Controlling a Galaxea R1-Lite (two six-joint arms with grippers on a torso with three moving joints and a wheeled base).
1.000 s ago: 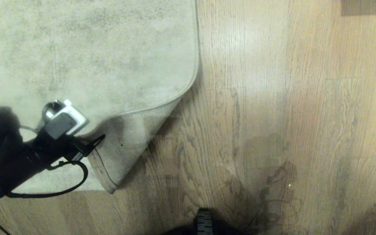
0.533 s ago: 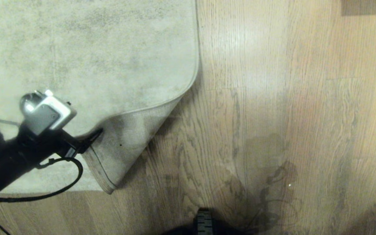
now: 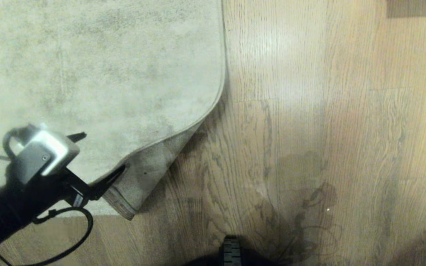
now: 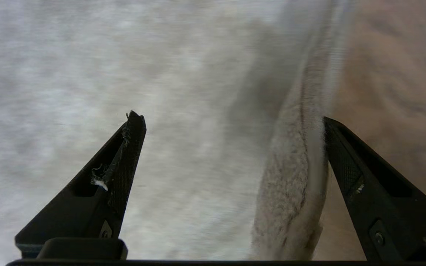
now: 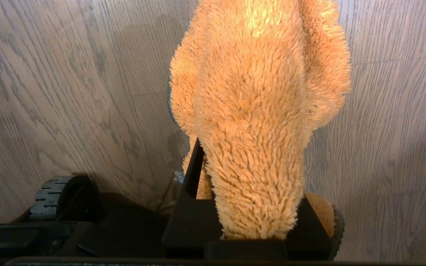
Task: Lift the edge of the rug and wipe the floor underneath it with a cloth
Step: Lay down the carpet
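The rug edge (image 3: 144, 177) is seen folded over at the near corner, backing up, floor (image 3: 309, 111) bared beside it. It is straddled, ungripped, by the wide-spread left gripper (image 3: 100, 162). The cloth (image 5: 257, 122) is pinched in the right gripper (image 5: 250, 225) above bare boards; wiping is judged undone.

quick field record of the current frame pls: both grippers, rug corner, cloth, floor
left gripper: jaws wide open, straddling the rug edge
rug edge: corner folded over, darker backing up, resting on the floor
right gripper: shut on the cloth, out of head view
cloth: orange-tan, hanging from the fingers above bare planks
floor: wood grain, nothing on it beside the rug
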